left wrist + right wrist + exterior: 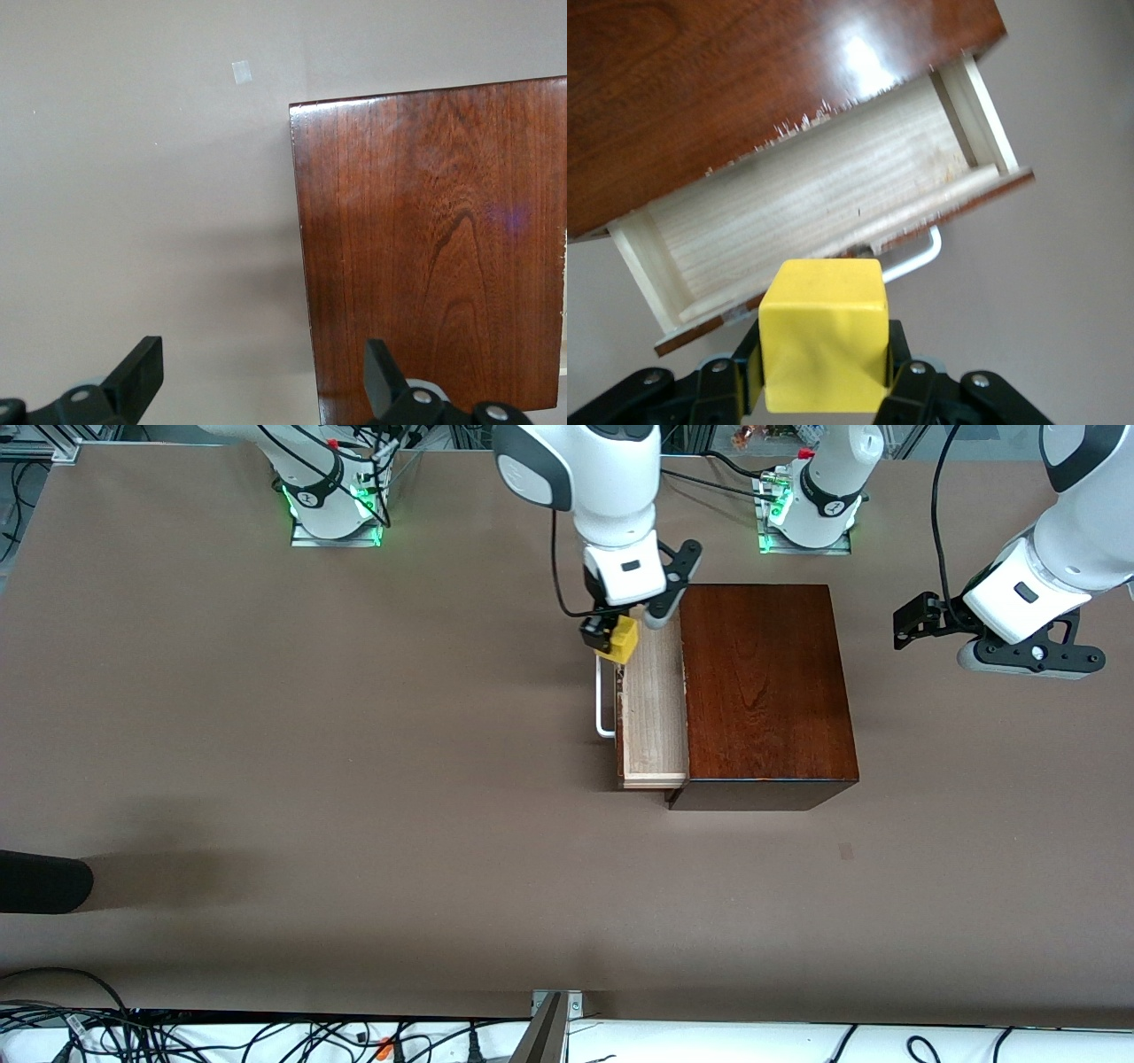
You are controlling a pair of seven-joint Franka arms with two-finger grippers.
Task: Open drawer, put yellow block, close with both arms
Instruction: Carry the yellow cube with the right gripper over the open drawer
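Right hand [611, 640] clamped on yellow block [623, 638] above open drawer [654, 708]; left hand [912, 622] spread apart, waiting over bench [266, 735].

Yellow block [622, 638] held above the open pale-wood drawer [654, 717].

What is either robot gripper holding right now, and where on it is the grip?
The right gripper pinches the small bright yellow cube by two opposite side faces, over the open drawer. The left gripper holds nothing.
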